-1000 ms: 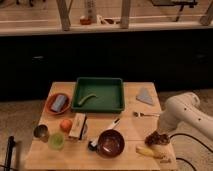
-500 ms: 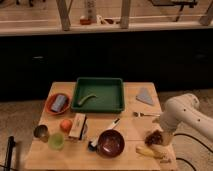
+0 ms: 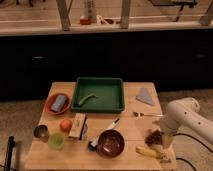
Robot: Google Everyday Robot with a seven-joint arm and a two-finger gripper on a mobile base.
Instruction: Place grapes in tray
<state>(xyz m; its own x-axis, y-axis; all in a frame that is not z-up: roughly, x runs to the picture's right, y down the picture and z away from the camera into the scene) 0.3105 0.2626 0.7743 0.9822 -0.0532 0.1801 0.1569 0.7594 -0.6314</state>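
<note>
In the camera view, the grapes lie on the wooden table near its lower right corner, a small dark cluster just above the banana and right of the dark red bowl. The gripper sits at the end of the white arm that bends in from the right edge of the frame. It is low over the table and right against the right side of the grapes, so close that the two cannot be told apart at their edges. Whether it is open, closed, or already gripping the cluster cannot be told here. The tray lies well apart from them, up and to the left at the far middle of the table, with its long axis running left to right. A curved green item rests inside it. The carry would likely go diagonally up-left, over the fork that lies between the grapes and the tray's near right corner.
</note>
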